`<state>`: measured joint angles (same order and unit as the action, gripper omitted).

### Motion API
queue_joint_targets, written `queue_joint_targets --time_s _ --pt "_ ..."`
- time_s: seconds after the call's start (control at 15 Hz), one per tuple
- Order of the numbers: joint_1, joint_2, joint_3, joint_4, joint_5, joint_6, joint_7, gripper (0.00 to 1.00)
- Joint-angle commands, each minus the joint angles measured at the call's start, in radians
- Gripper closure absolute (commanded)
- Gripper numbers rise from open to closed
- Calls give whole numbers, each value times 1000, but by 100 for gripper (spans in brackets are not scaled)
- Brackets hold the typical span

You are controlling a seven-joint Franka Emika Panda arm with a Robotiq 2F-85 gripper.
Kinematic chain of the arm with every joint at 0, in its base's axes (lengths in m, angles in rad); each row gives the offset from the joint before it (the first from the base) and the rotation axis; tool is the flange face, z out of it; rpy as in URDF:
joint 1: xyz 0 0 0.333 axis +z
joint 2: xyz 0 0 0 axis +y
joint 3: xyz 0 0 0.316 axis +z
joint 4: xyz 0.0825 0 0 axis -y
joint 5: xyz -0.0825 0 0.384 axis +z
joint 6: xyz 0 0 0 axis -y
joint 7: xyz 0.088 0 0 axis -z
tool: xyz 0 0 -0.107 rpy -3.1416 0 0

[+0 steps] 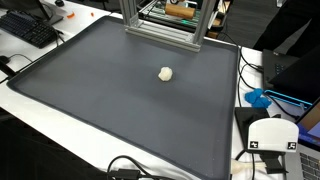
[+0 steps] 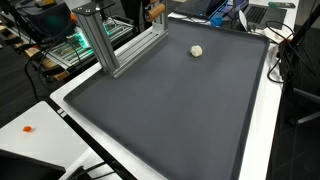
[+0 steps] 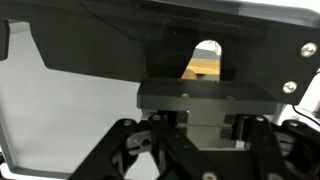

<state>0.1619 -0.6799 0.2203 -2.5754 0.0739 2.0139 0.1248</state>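
Facing a grey rectangular metal block [image 3: 205,97] near the silver aluminium frame [image 1: 160,25], the gripper [image 3: 195,135] hides its fingertips: spread cannot be told. Advise slow, centred moves.

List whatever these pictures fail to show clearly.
Small pale lump on the mat, both exterior views: too small to identify.
Gripper, wrist view: fingertips lost in the dark close-up, open or shut unclear; outside both exterior views.
Yellow thing, wrist view: mostly hidden behind a dark panel.
Metal frame, exterior view: top cut by the upper edge.
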Motion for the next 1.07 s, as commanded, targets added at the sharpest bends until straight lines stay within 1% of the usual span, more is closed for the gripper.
queue_joint_targets --time_s 0.0,0.33,0.53,0.73,0.8,1.0 --pt "6 50 -19 54 -23 30 -47 65" --pt "16 137 -28 104 -14 118 -95 65" --pt "22 198 -21 118 -12 205 -106 65" --pt "22 248 -7 127 -25 303 -88 65" --pt "24 217 -17 106 -16 264 -88 40" --pt "25 253 -15 119 -18 294 -88 40"
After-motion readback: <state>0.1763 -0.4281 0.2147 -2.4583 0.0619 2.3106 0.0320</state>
